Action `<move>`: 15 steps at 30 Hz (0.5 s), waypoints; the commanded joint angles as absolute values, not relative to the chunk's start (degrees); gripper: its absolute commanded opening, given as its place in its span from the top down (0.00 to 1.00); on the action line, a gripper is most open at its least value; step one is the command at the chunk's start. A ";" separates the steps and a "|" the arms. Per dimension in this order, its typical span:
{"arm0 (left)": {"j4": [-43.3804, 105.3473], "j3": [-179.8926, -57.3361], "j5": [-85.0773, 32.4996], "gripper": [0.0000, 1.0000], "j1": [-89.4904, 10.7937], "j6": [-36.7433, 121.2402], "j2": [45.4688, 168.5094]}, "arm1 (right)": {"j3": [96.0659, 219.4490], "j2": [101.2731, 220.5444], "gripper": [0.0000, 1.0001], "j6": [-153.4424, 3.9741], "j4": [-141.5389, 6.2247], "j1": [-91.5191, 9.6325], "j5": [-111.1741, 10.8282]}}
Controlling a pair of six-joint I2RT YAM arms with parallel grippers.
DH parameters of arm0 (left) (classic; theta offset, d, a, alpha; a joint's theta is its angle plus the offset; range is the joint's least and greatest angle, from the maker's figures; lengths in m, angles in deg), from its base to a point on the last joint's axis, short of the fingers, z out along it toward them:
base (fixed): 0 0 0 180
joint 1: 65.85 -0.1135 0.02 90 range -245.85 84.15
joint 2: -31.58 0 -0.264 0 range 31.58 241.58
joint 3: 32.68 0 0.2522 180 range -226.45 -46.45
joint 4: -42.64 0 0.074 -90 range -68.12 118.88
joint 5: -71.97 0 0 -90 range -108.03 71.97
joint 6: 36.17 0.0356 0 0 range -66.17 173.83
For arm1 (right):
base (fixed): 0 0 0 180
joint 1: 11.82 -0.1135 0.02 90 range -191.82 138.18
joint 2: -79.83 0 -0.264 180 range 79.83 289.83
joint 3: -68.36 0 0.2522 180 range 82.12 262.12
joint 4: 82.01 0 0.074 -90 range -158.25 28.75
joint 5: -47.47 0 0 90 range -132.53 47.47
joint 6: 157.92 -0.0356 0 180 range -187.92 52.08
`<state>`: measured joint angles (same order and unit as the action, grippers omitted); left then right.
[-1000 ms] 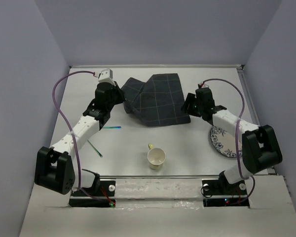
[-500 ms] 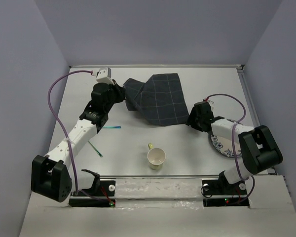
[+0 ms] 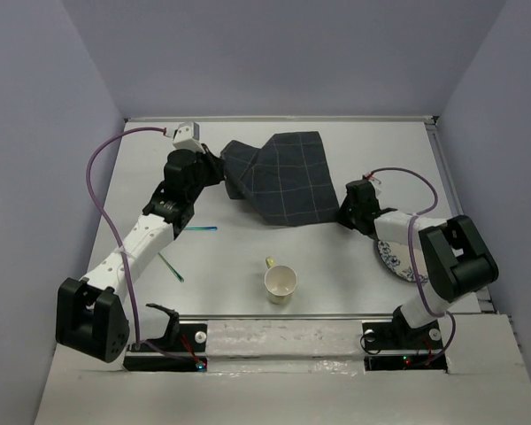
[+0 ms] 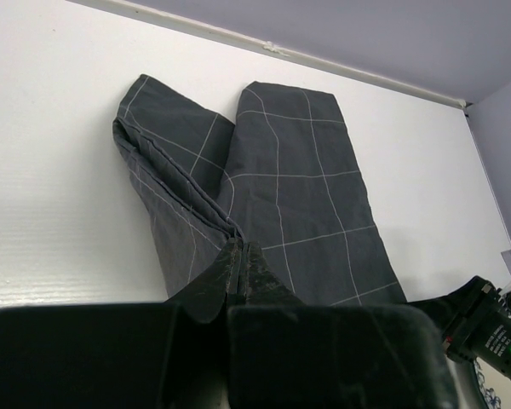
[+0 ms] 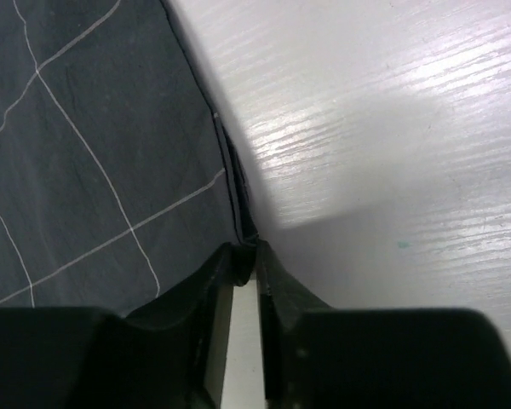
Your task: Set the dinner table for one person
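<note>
I have the left gripper (image 4: pixel 241 256) and right gripper (image 5: pixel 245 256) pinching opposite edges of the one checked cloth (image 3: pixel 288 177) on the dinner table (image 3: pixel 336 266), jaws pressed together. I count one cup (image 3: pixel 280 282), one plate (image 3: pixel 394 252), two thin sticks (image 3: pixel 199 228)

No writing can be read; faint white print on the right arm's black wrist housing (image 4: pixel 492 339) is too small.

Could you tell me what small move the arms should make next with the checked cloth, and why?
Probably lift both corners slightly and draw the right gripper away from the left gripper. Each seems to pinch an edge of the checked cloth, which lies folded over itself at its left side on the table, so tension should spread it flat.
</note>
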<state>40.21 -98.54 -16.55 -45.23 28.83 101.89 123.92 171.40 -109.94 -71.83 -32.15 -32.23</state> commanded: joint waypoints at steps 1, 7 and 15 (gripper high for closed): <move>43.38 -98.30 -17.06 1.00 -44.93 28.69 100.58 | 124.05 172.55 0.82 -110.46 -71.15 -32.12 -31.46; 43.38 -98.39 -16.36 1.00 -45.02 28.95 100.49 | 124.75 170.10 1.00 -108.79 -71.06 -32.12 -29.61; 42.85 -99.62 -11.89 1.00 -45.02 30.62 94.70 | 126.76 150.99 1.00 -101.24 -65.01 -32.12 -26.45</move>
<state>39.73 -98.54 -15.33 -45.23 29.18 101.03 123.95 164.69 -106.57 -67.70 -32.15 -30.28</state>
